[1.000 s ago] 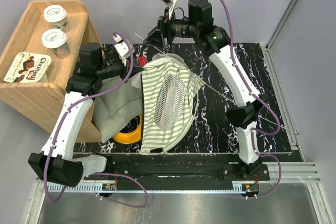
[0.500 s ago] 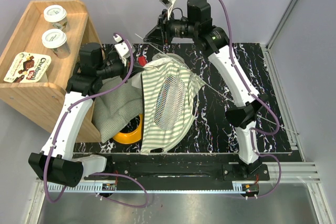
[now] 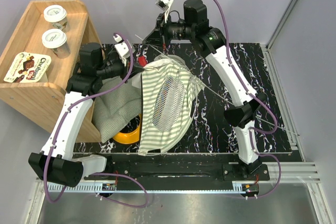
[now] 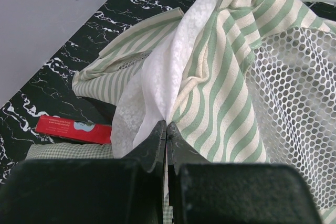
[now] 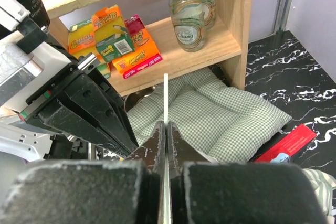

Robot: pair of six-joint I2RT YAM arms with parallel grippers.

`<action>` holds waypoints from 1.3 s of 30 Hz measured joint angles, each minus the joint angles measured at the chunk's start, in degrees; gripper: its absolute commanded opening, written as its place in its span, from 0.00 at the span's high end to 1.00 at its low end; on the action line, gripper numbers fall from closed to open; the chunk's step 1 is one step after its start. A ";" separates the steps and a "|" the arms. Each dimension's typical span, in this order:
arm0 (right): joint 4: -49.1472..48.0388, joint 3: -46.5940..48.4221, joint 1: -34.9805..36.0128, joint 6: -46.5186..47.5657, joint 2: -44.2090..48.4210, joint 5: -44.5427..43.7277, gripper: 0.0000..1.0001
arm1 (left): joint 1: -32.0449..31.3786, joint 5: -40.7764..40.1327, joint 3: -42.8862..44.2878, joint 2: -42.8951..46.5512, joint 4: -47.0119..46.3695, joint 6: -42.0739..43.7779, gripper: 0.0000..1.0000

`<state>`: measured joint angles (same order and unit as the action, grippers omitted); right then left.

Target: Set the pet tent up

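Behind pet tent, right gripper clamped on thin pole

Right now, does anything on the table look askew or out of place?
Yes. The pet tent sags in a crumpled heap instead of standing, and one thin pole juts out from it across the table toward the right edge.

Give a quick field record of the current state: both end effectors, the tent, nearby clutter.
left end effector: shut on green-and-white striped fabric pet tent, where white lace meets stripes
right end effector: shut on thin white pole
tent state: slack, not standing, draped on black marbled table, round mesh window facing up
nearby: green checked padded cushion, flat red box, yellow ring
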<state>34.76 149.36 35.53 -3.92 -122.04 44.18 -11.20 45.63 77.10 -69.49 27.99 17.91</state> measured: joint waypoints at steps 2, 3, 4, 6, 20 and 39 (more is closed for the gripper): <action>1.09 0.07 0.04 1.38 0.02 -0.09 1.00 | 0.00 0.00 0.00 0.00 0.28 -0.17 1.00; 2.08 -0.07 0.04 2.84 0.15 -0.33 1.00 | 0.00 -0.02 0.00 0.00 0.63 -0.17 1.00; 2.67 -0.74 0.11 4.35 0.52 -0.94 1.00 | 0.00 -0.02 0.00 0.00 1.07 -0.15 1.00; 3.08 -5.05 0.26 7.67 2.86 -2.32 1.00 | 0.02 -0.04 0.02 0.00 2.14 0.13 1.00; -7.80 -51.32 2.36 20.17 30.51 -4.72 1.00 | 0.02 2.95 0.02 0.00 7.37 0.11 1.00; -18.14 -66.10 6.43 27.12 37.55 -10.73 1.00 | 0.13 3.65 0.02 0.00 9.86 1.99 1.00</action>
<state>16.62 83.26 41.95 23.20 -84.49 33.45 -11.07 49.28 77.12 -69.49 37.85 19.90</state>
